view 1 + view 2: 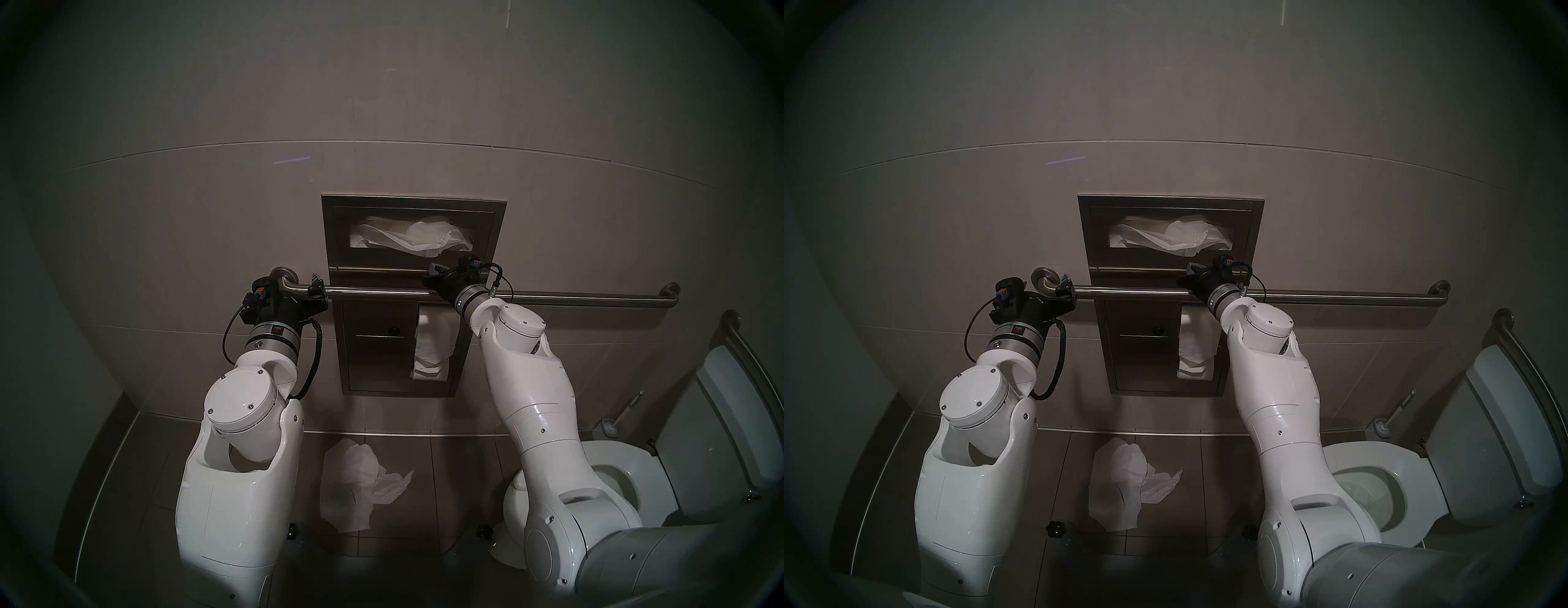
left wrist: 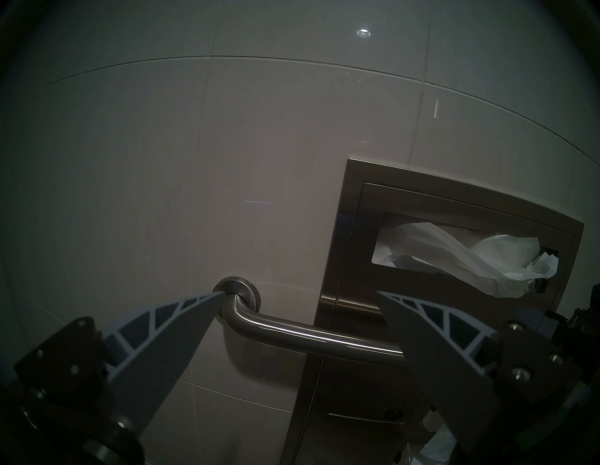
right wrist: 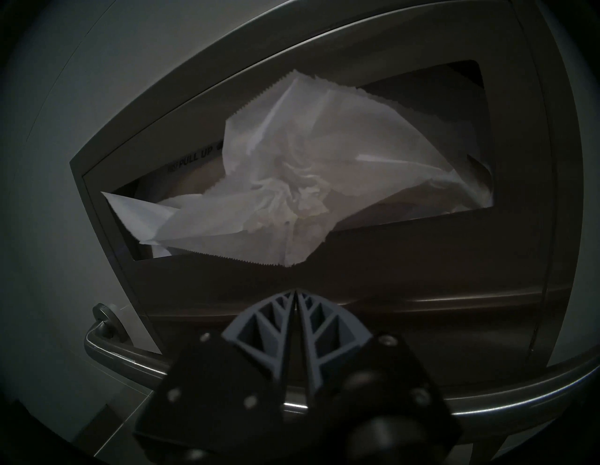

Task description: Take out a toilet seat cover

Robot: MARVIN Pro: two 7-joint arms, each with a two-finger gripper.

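Right wrist view: right gripper (image 3: 294,294) fingers pressed together, holding nothing; toilet seat cover (image 3: 292,182) bunched in the dispenser (image 3: 422,259) slot just above its tips. Left gripper (image 2: 300,294) spread wide, empty, straddling the grab bar (image 2: 318,337).

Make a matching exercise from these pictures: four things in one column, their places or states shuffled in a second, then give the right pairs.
Things:
1. left tool
2. right tool
3. toilet seat cover
4. crumpled paper

Places or states:
A. lying on the floor tiles
B. shut, empty, just below the dispenser slot
C. open, at the grab bar's wall end
D. bunched up, sticking out of the dispenser slot

Pairs: 1-C, 2-B, 3-D, 4-A
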